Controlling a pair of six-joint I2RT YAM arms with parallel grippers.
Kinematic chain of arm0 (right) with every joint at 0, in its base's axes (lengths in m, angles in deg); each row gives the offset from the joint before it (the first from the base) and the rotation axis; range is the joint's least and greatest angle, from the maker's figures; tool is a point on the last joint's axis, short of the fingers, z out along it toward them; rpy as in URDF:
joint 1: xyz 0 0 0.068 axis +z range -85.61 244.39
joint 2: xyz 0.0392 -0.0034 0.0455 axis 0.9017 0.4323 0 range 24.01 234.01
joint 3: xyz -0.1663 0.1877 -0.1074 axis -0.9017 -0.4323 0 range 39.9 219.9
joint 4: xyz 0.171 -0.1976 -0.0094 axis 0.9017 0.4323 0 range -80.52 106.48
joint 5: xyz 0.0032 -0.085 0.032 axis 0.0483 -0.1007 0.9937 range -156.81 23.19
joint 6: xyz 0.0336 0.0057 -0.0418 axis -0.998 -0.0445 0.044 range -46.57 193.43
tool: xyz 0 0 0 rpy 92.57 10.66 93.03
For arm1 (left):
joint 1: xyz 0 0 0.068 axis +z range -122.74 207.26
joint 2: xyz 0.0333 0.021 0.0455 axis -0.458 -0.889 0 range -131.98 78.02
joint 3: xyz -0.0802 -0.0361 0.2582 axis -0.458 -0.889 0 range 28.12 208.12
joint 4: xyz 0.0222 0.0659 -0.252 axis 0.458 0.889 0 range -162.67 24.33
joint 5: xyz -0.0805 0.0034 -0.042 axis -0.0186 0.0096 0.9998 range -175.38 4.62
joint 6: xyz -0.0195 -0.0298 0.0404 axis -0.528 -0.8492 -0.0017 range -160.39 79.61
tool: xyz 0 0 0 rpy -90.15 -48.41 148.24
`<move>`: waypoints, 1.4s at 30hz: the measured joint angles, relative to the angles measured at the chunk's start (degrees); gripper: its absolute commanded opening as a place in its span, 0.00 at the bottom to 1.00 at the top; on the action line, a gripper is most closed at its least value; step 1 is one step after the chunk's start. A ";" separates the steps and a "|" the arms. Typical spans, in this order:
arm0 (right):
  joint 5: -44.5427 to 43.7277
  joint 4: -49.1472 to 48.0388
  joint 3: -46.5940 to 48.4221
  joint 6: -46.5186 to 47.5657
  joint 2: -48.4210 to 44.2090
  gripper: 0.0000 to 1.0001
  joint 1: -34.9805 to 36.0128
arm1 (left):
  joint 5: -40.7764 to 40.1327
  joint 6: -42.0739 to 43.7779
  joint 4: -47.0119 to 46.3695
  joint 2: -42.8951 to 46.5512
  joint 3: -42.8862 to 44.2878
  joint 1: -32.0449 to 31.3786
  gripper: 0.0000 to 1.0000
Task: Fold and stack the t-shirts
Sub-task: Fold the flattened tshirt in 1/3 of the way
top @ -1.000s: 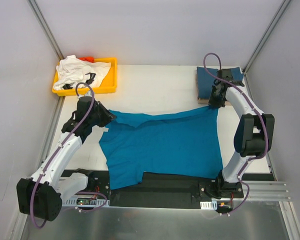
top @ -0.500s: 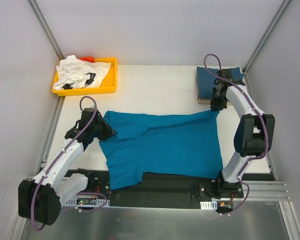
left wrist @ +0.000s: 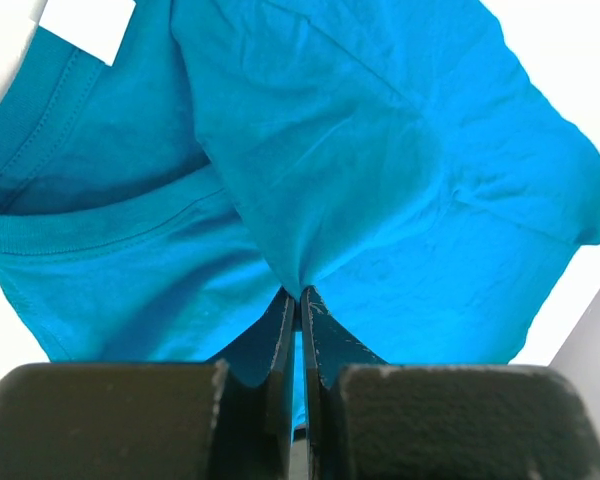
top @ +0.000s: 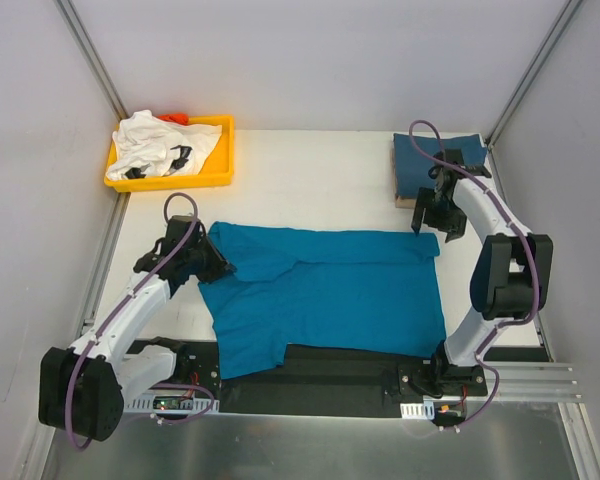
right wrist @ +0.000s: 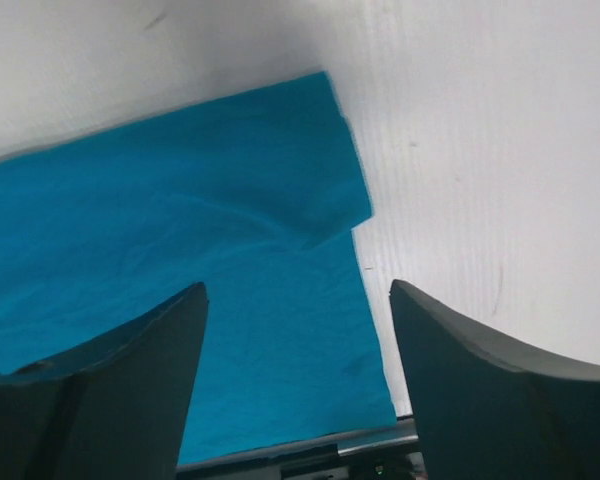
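Observation:
The teal-blue t-shirt (top: 330,290) lies spread across the table's middle, its far part folded toward me. My left gripper (top: 218,268) is shut on a fold of it near the collar; in the left wrist view the fingers (left wrist: 298,295) pinch the teal cloth (left wrist: 380,150) below the white label (left wrist: 85,25). My right gripper (top: 435,218) hovers open over the shirt's far right corner; in the right wrist view nothing sits in the gripper (right wrist: 298,290), and the teal shirt (right wrist: 180,250) lies below. A darker blue shirt (top: 430,158) lies folded at the back right. A white shirt (top: 155,145) lies crumpled in the tray.
A yellow tray (top: 218,170) stands at the back left with the white shirt and something red-orange in it. The darker blue shirt rests on a brownish board (top: 404,200). A black strip (top: 360,365) runs along the near edge between the arm bases. Grey walls close in both sides.
My right gripper has opened and let go of the teal shirt's far right corner, which dropped flat. The left gripper has moved nearer and lower, still pinching the cloth.

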 measured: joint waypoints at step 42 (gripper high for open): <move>26.14 -34.32 -4.07 -14.49 8.74 0.64 44.09 | 3.43 3.69 -10.95 -41.55 26.34 2.84 0.00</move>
